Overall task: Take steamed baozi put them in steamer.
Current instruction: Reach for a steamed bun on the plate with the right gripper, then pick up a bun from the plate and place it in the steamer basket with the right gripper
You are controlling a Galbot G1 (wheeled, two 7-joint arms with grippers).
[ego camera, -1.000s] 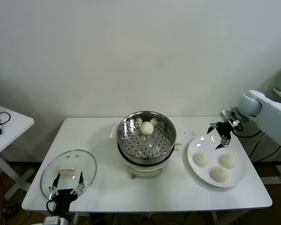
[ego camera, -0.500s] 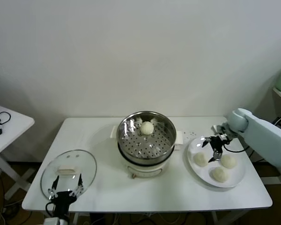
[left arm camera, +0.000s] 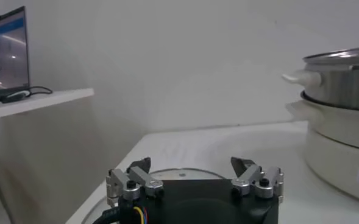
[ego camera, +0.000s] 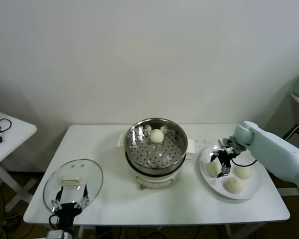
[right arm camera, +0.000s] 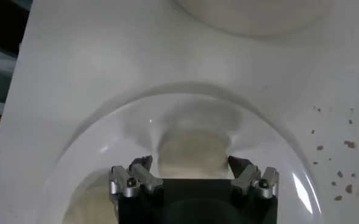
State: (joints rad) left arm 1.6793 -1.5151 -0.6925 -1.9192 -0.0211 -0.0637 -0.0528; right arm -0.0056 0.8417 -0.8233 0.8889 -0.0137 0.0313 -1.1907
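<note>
Right claw (ego camera: 221, 163) wide open, baozi (right arm camera: 191, 155) btwn fingers, on plate (ego camera: 252, 191)

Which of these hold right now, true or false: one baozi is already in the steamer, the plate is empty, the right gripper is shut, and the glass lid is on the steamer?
One baozi lies in the steamer: true.
The plate is empty: false, three baozi lie on it.
The right gripper is shut: false, it is open, its fingers either side of the baozi nearest the steamer.
The glass lid is on the steamer: false, it lies on the table, by the left gripper.
</note>
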